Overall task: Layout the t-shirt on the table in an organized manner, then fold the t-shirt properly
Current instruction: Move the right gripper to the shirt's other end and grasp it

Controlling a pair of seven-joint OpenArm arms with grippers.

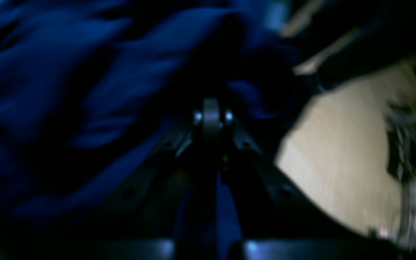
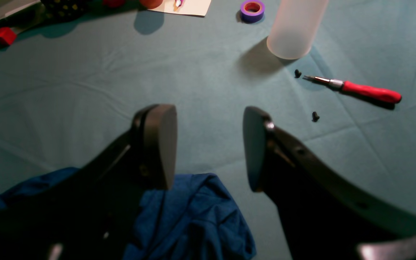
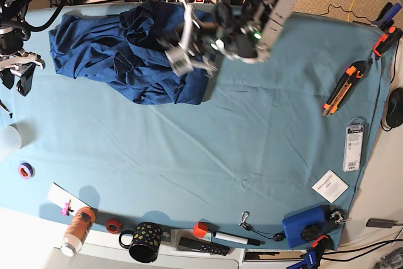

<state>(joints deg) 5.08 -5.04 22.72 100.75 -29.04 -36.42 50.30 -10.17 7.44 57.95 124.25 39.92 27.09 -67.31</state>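
We judge the crumpled dark navy-blue soft fabric t-shirt (image 3: pixel 119 51), bunched at eleven o'clock on the teal-clothed tabletop (image 3: pixel 208 155), light and limp, best pinched at a hem; left fingers (image 1: pixel 211 119) closed in its folds; right fingers (image 2: pixel 164 144) wide, empty.

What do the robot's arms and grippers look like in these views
The right gripper has two black curved fingers ending in flat, rounded matte pads, with small screws along the finger backs. The left gripper is black too, with a grey central hinge piece flanked by two shiny bolts. From the base view, the left arm is grey-and-black with a green indicator light and white fittings.
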